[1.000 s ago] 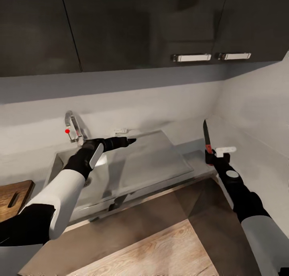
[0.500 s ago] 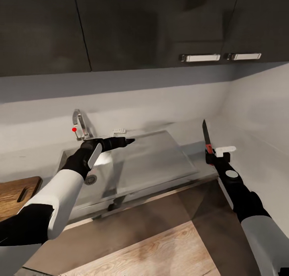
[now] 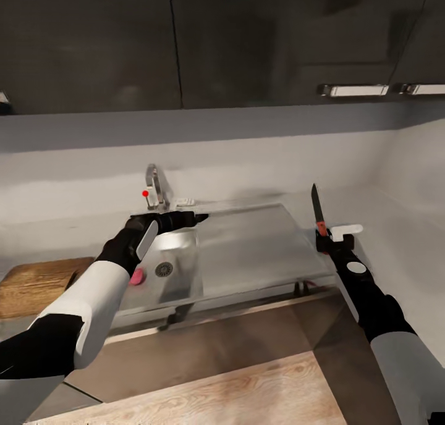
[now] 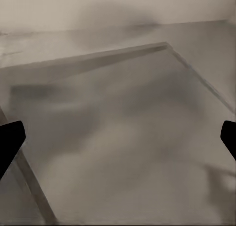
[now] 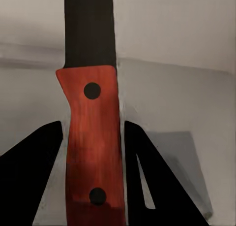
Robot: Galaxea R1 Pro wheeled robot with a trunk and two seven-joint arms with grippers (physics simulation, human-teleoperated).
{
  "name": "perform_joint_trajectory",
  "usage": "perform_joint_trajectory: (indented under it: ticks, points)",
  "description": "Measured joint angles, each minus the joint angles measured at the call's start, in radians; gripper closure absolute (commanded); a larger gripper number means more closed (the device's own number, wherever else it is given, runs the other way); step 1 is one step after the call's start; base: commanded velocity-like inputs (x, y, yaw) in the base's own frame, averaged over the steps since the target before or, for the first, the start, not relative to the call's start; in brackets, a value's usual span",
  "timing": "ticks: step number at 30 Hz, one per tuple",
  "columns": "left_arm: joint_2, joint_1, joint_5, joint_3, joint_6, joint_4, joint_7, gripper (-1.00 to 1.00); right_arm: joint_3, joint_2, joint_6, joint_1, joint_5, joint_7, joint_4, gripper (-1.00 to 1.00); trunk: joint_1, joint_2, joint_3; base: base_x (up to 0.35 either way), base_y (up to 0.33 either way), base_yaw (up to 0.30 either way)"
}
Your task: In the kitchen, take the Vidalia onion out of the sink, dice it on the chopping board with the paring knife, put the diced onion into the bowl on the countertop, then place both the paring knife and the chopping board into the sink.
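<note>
while the right pincer (image 3: 321, 238) is pinching the paring knife (image 3: 317, 210) upright beside the sink (image 3: 247, 258):
left pincer (image 3: 201, 216): hovering spread over the drainer
risk: blade striking the counter edge, twisting loose

Soft, even rendered light; dim dark cabinets (image 3: 247, 42) across the top, faint arm shadows on the sink (image 3: 259, 252), slight overall blur

Chopping board (image 3: 37, 284), perhaps half behind arm
</note>
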Motion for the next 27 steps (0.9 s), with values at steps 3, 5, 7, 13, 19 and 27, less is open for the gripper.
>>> perform_joint_trajectory:
  ticks: [3, 5, 7, 13, 19, 27]
  points:
    - [0.0, 0.001, -0.001, 0.0, -0.007, -0.001, -0.002, -1.0, 0.0, 0.0, 0.0, 0.0, 0.0, 0.0, -0.001, 1.0, 0.0, 0.0, 0.0, 0.0, 0.0, 0.24]
    - [0.0, 0.01, -0.001, -0.001, -0.032, -0.002, -0.002, -1.0, 0.0, 0.0, 0.0, 0.0, 0.0, 0.0, -0.001, 1.0, 0.0, 0.0, 0.0, 0.0, 0.0, 0.234]
    - [0.0, 0.027, -0.001, -0.001, -0.096, -0.004, -0.001, -1.0, 0.0, 0.0, 0.001, 0.0, -0.001, 0.0, 0.0, 1.0, 0.0, 0.0, 0.0, 0.0, 0.0, 0.232]
    - [0.0, 0.093, -0.001, -0.001, -0.29, -0.01, 0.002, -1.0, 0.0, 0.0, 0.0, 0.0, -0.001, 0.001, 0.0, 1.0, 0.0, 0.0, 0.0, 0.0, 0.0, 0.228]
    - [0.0, 0.15, -0.001, -0.001, -0.315, -0.013, 0.003, -1.0, 0.0, 0.0, 0.0, 0.0, -0.001, 0.001, 0.0, 1.0, 0.0, 0.0, 0.0, 0.0, 0.0, 0.199]
    - [0.006, 0.27, -0.001, -0.002, -0.337, -0.187, 0.004, -1.0, 0.0, 0.0, 0.001, 0.0, -0.001, 0.001, -0.001, 1.0, 0.0, 0.0, 0.0, 0.0, 0.0, 0.189]
